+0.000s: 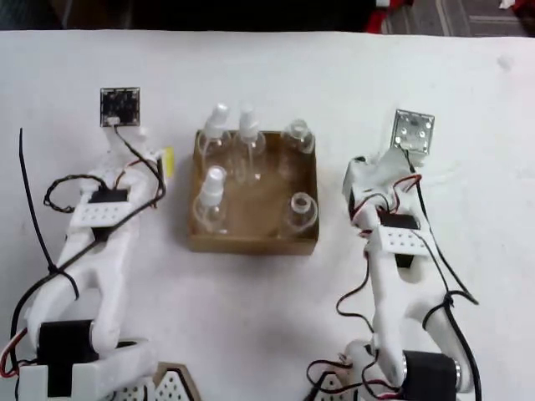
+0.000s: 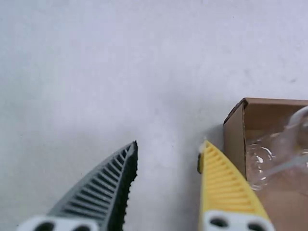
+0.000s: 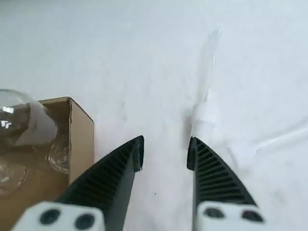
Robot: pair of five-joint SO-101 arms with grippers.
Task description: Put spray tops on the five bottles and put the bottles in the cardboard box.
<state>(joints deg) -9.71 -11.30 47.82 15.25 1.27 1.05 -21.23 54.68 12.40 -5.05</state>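
Left end effector point(image 2: 169, 144) and right end effector point(image 3: 166, 140) both spread, beside cardboard box point(image 1: 251, 244) of bottles point(image 1: 209, 205)

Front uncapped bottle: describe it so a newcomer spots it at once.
Start at the cardboard box in the middle of the table. The bottle stands in the box's corner nearest the right arm. Its neck is open, unlike the spray-topped bottle beside it; the other open bottle stands in the far corner.
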